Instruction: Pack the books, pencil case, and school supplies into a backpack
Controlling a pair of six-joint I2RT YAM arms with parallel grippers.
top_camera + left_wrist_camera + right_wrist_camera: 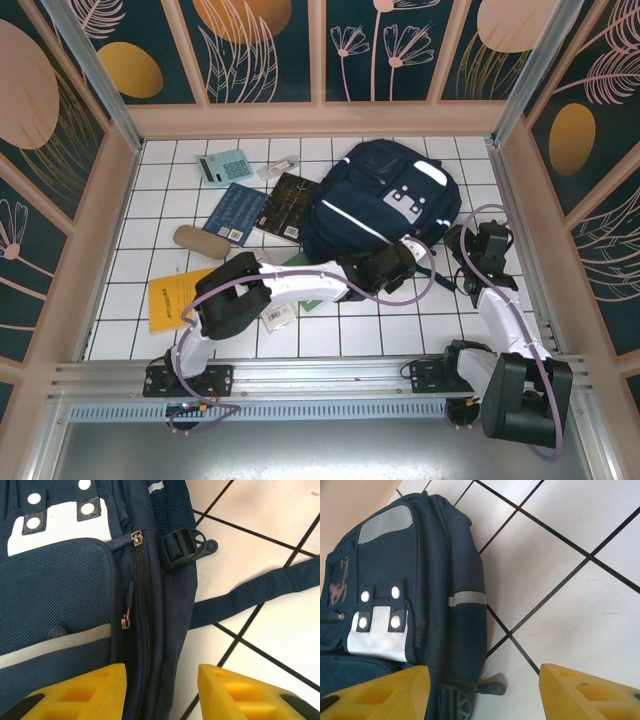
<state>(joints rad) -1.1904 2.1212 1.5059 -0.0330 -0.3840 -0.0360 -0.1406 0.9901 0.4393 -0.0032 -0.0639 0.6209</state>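
While left gripper [162, 680] and right gripper [482, 676] gape, navy backpack [385, 200] lies zipped, white stripes [50, 647], grey patches [385, 522]

Backpack [385, 200]: just ahead of left gripper [162, 672]; ahead-left of right gripper [485, 672].
Zipper [144, 605]: in line between left gripper's fingers [75, 695].
Buckle [182, 547]: ahead-right of zipper.

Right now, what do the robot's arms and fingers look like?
The left arm and right arm are white tubes with chunky black joints, each trailed by a looping lilac cable. The fingers are bright yellow blocks with hollow cells and black trim.
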